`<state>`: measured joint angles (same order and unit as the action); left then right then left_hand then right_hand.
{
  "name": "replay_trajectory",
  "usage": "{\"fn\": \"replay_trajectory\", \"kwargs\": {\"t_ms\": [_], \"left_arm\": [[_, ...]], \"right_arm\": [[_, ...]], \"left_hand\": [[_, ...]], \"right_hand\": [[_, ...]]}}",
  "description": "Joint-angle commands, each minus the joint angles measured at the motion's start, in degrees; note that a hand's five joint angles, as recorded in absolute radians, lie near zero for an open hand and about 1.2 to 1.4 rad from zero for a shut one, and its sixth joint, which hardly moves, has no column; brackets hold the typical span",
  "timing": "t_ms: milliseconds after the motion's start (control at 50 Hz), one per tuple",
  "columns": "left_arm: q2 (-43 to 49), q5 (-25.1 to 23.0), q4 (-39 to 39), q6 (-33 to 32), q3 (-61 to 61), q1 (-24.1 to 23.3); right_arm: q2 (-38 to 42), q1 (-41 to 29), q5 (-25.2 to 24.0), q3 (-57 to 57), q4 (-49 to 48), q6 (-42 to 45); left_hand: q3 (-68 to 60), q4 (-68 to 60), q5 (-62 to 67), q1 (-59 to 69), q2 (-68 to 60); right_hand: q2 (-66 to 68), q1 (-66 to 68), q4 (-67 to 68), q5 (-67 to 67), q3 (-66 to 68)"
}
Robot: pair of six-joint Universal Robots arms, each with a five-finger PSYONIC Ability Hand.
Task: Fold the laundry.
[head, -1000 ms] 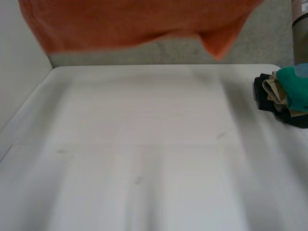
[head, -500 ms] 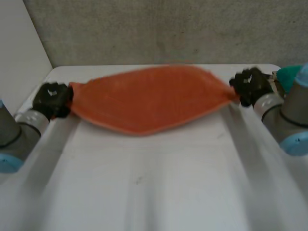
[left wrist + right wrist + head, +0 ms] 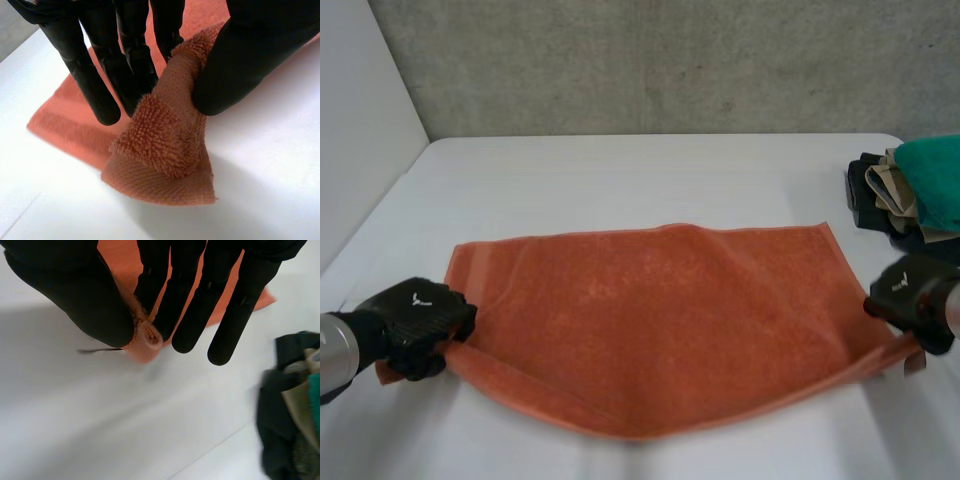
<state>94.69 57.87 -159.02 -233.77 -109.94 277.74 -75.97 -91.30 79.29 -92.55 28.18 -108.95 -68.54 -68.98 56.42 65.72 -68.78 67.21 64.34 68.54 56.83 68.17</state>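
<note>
Because the orange towel [image 3: 660, 320] is looped terry with a woven hem band, it should handle as soft, limp and light. It looks grippy rather than slick, and nothing about it is fragile. Judgement: the corners are the places to hold it, since a grip at the middle would let both sides droop.

- Towel's near edge: bows outward between its two corners, with a narrow strip along it that looks doubled over.
- Towel's near-left corner: left hand [image 3: 415, 325] low at the table surface, forearm reaching in from outside the towel. The thumb presses bunched pile against the fingers, a firm pinch, and the hem sticks out past the fingertips.
- Towel's near-right corner: right hand [image 3: 915, 295] likewise low. The thumb and one finger nip a small rolled tip of cloth, and the other fingers hang straight alongside.
- Towel's body: spread flat on the white table [image 3: 620, 180], a few shallow wrinkles, far edge nearly straight.
- Beyond the towel's far-right corner: pile of clothes [image 3: 910, 200], dark, tan and teal, apart from the towel.
</note>
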Motion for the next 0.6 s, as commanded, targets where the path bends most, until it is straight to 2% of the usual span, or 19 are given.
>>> {"fn": "replay_trajectory", "kwargs": {"t_ms": [20,80,100,180,320,480,560,580,600], "left_arm": [[10.13,2.48,-5.14,2.68,10.42,-5.26],[14.55,7.41,-7.62,6.38,15.35,-7.20],[17.17,10.39,-8.84,8.48,18.50,-8.43],[22.62,14.98,-11.57,12.27,26.06,-11.15],[32.21,18.15,-15.09,15.71,39.79,-13.80],[44.42,24.30,-13.25,16.85,55.43,-16.52],[46.98,24.74,-13.34,17.03,59.48,-17.49],[47.25,24.66,-13.42,17.03,59.84,-17.75],[47.43,24.57,-13.42,16.77,60.02,-18.02]], "right_arm": [[8.45,-3.62,0.34,7.88,-11.90,-11.87],[11.80,-4.41,1.13,11.41,-14.28,-15.40],[14.16,-4.68,1.74,13.60,-15.86,-16.89],[19.70,-5.20,3.23,19.40,-20.51,-19.19],[28.24,-7.40,4.12,28.29,-28.08,-21.92],[39.56,-10.47,7.28,40.14,-35.81,-22.89],[43.87,-11.27,8.77,45.24,-37.05,-22.54],[44.67,-11.44,9.21,46.04,-37.05,-22.45],[45.38,-11.62,9.74,46.75,-36.97,-22.36]], "left_hand": [[-11.46,-11.02,13.58,14.28,-11.22],[-11.46,-11.02,13.58,14.28,-11.22],[-11.46,-11.02,13.58,14.28,-11.22],[-11.46,-11.02,13.58,14.28,-11.22],[-11.46,-11.02,13.58,14.28,-11.22],[-11.46,-11.02,13.58,14.28,-11.22],[-11.46,-11.02,13.58,14.28,-11.22],[2.51,2.95,-0.39,0.31,2.75],[21.14,21.57,-19.01,-18.31,21.37]], "right_hand": [[12.79,15.66,11.46,13.17,11.83],[12.79,15.66,11.46,13.17,11.83],[12.79,15.66,11.46,13.17,11.83],[12.79,15.66,11.46,13.17,11.83],[12.79,15.66,11.46,13.17,11.83],[12.79,15.66,11.46,13.17,11.83],[12.79,15.66,11.46,13.17,11.83],[12.79,15.66,11.46,13.17,11.83],[0.45,3.31,-0.88,0.82,-0.52]]}}
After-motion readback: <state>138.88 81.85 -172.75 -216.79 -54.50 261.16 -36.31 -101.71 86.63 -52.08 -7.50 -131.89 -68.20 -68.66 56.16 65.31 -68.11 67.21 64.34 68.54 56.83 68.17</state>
